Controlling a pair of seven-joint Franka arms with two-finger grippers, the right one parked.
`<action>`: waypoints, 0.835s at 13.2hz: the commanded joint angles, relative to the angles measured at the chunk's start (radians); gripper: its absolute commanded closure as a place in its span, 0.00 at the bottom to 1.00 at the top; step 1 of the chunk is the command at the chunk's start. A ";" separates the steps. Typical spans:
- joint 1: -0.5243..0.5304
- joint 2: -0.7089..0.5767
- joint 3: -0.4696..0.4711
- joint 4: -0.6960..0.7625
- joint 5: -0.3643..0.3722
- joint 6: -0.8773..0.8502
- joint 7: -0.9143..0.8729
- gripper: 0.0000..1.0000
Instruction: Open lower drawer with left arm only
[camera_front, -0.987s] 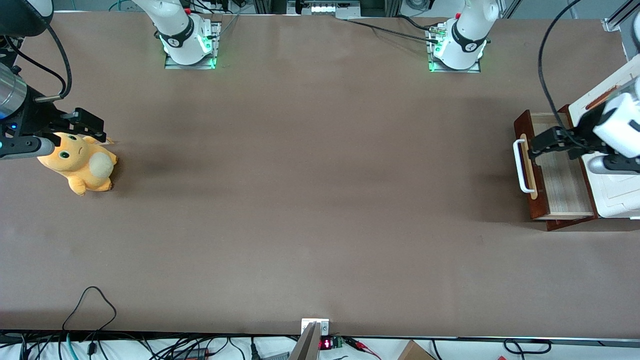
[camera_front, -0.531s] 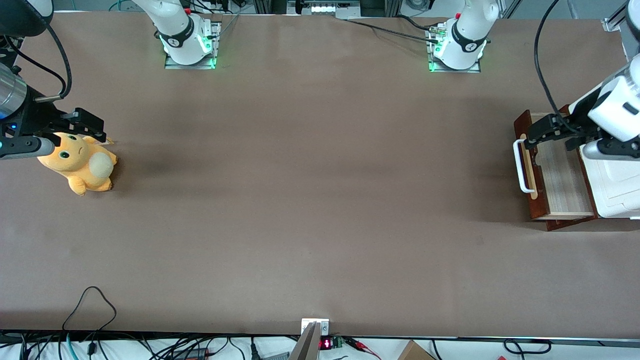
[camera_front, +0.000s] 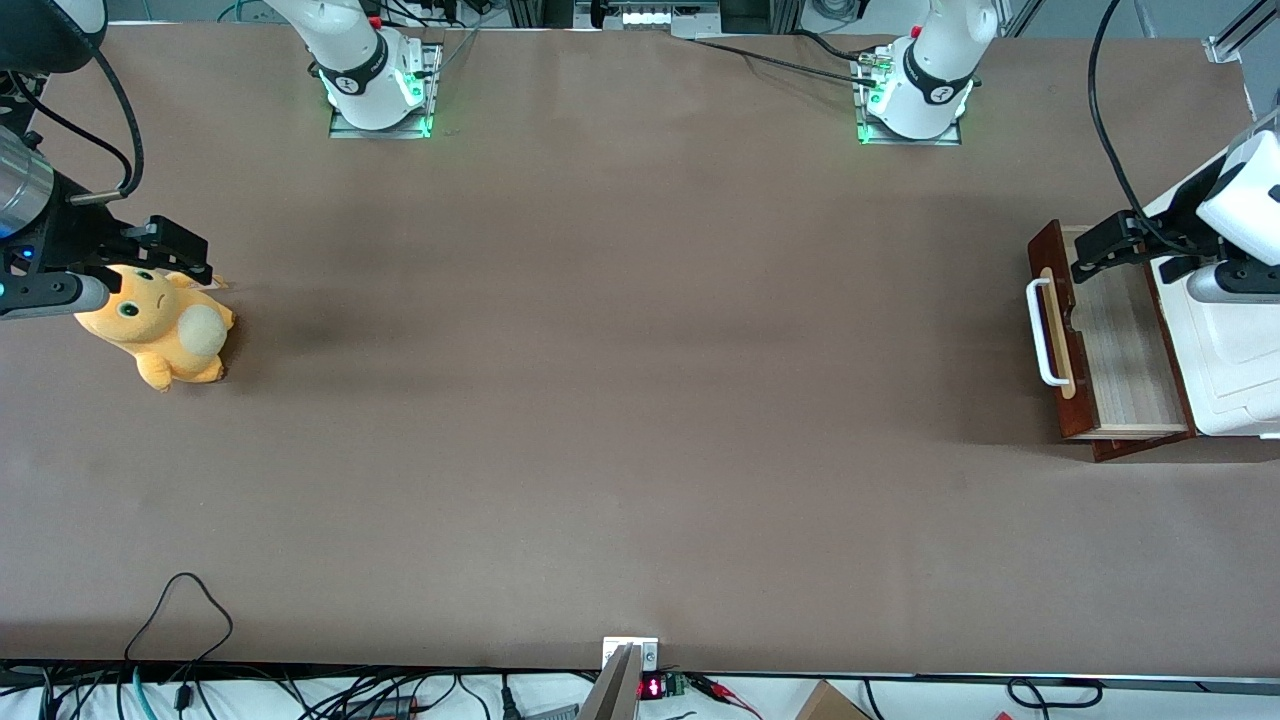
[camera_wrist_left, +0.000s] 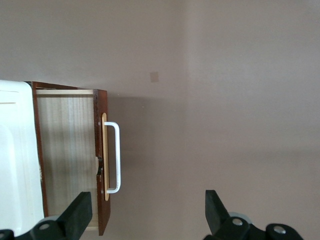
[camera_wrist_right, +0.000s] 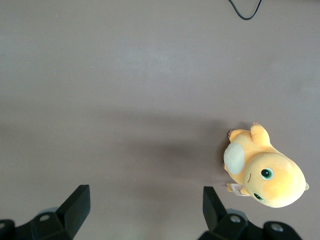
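Observation:
The lower drawer (camera_front: 1125, 340) stands pulled out of the white cabinet (camera_front: 1235, 370) at the working arm's end of the table. Its light wood inside shows, with nothing in it. The dark reddish-brown front (camera_front: 1062, 300) carries a white loop handle (camera_front: 1040, 330). My left arm's gripper (camera_front: 1090, 255) hovers open above the drawer corner farther from the front camera, apart from the handle. In the left wrist view the drawer (camera_wrist_left: 65, 150) and handle (camera_wrist_left: 115, 157) lie below the open gripper (camera_wrist_left: 146, 210), one black finger (camera_wrist_left: 80, 212) over the drawer and nothing between the fingers.
An orange plush toy (camera_front: 160, 325) lies toward the parked arm's end of the table, also seen as the plush toy (camera_wrist_right: 265, 172) in the right wrist view. A thin black cable loop (camera_front: 180, 600) lies near the table's front edge. Two arm bases (camera_front: 915, 100) stand along the back edge.
The gripper has risen off the drawer's middle and drawn away from the front camera toward the drawer's corner. The drawer stays pulled out, unmoved.

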 joint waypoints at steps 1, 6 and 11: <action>-0.006 0.008 0.002 0.031 0.021 -0.021 0.027 0.00; 0.000 0.009 0.002 0.031 0.021 -0.023 0.029 0.00; 0.001 0.009 0.002 0.029 0.021 -0.023 0.027 0.00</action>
